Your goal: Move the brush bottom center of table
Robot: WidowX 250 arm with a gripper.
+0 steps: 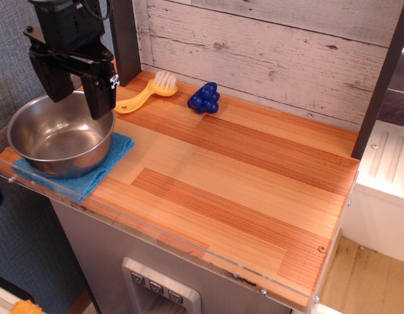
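Brush (148, 92), yellow plastic, at the counter's (254, 196) back edge, just beside blue toy grapes (205, 97).

Likely light, stiff and slick; the flat handle looks the best hold. Gripper (80, 98) hangs empty above the steel bowl (57, 137), fingers apart. Bowl empty, on blue cloth (100, 171).

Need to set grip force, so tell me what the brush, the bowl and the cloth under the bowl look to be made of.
Brush: likely moulded plastic, uniform glossy yellow handle; white bristles, probably synthetic.
Bowl: metal, apparently stainless steel, with a brushed silver sheen and soft reflections.
Cloth: soft blue fabric, matte and slightly fuzzy, perhaps microfibre or terry; the weave is too small to tell.
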